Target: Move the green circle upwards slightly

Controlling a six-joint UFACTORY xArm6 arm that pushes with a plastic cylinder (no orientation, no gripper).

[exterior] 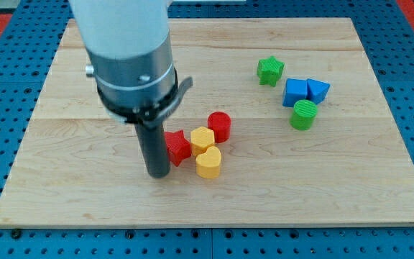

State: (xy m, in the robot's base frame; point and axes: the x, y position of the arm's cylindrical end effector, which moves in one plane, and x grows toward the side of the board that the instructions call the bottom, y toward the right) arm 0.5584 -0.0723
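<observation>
The green circle (pixel 304 114) is a ribbed green cylinder at the view's right, just below the blue cube (pixel 295 92) and touching it. My tip (pixel 158 173) rests on the board at the view's centre left, just left of the red star (pixel 177 147). It is far left of the green circle.
A blue triangle (pixel 318 91) sits right of the blue cube. A green star (pixel 270 70) lies above and left of them. A red cylinder (pixel 219 126), a yellow hexagon (pixel 203 138) and a yellow heart (pixel 208 162) cluster right of the red star. The wooden board (pixel 85 194) ends near the view's bottom.
</observation>
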